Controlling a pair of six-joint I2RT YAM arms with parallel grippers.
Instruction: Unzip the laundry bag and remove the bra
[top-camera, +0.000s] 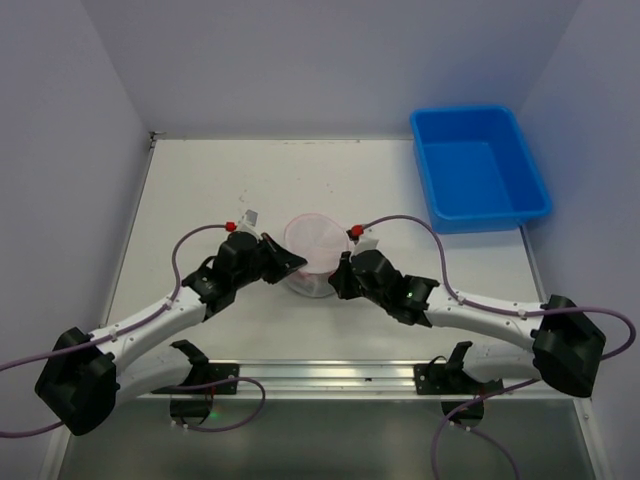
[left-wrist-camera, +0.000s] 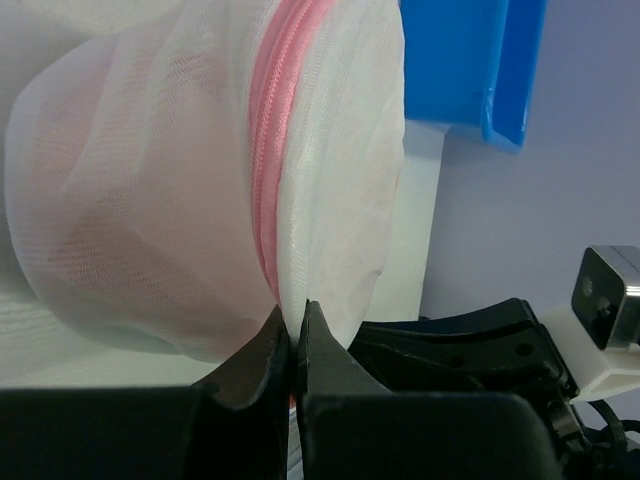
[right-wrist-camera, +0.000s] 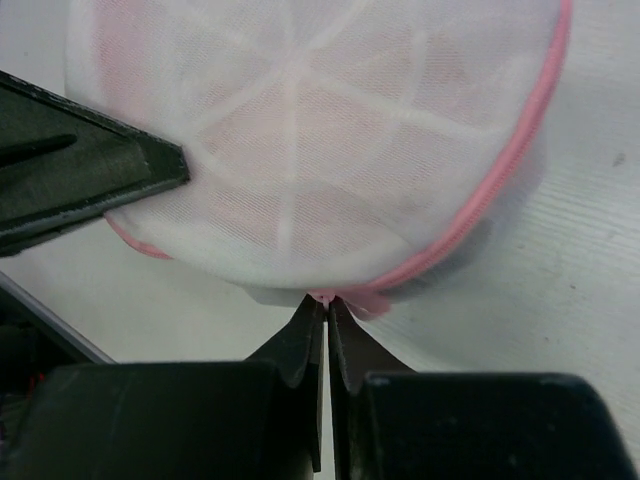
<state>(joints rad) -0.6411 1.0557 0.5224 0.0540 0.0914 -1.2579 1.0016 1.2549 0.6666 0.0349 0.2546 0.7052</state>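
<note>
Your left gripper (left-wrist-camera: 295, 325) and right gripper (right-wrist-camera: 326, 310) each pinch tight the pink zip rim of the small round white mesh laundry bag (top-camera: 315, 243) on the white table (top-camera: 200, 190), but its zip looks shut and the soft pale pink bra (left-wrist-camera: 110, 240) sits inside.

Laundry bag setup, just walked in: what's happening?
Both arms are on the laundry bag mid-table. The left gripper is pinched shut on the mesh beside the zipper; the right gripper is shut on the zipper trim at the bag's rim. The zipper looks closed, with the bra faintly pink inside.
</note>
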